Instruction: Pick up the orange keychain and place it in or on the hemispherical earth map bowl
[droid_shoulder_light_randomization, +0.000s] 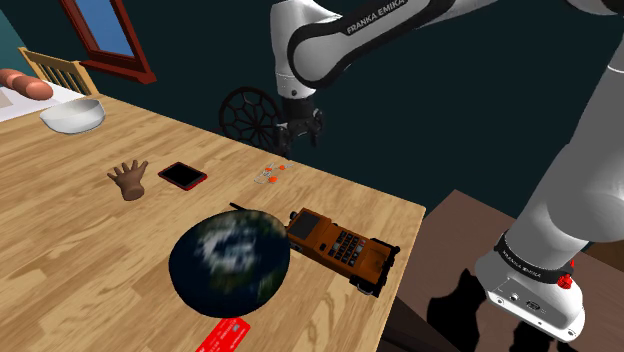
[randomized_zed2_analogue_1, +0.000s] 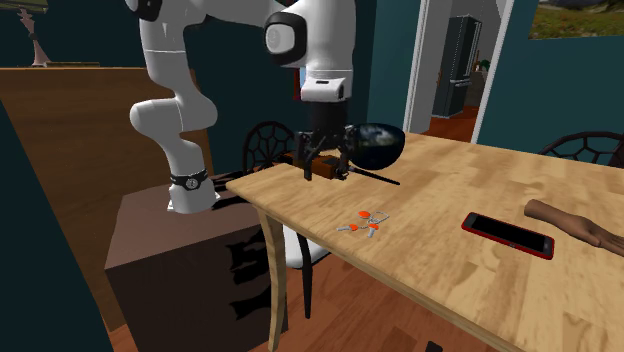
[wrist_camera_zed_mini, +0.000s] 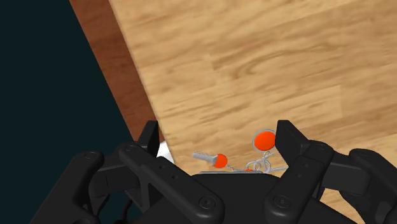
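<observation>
Pincer (droid_shoulder_light_randomization: 298, 138) wide, empty, over orange keychain (droid_shoulder_light_randomization: 270, 173) on table (droid_shoulder_light_randomization: 90, 250); earth-map bowl (droid_shoulder_light_randomization: 230, 258) at keychain's 7 o'clock, shoulder view; grasp, placing both pending

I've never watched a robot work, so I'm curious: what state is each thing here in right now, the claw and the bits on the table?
gripper: open, empty, hovering just above the keychain.
orange keychain: lying flat on the table near its edge, not held.
earth map bowl: resting on the table, keychain not in it.
red phone: lying flat, screen dark.
orange radio: lying flat, keypad up.
</observation>
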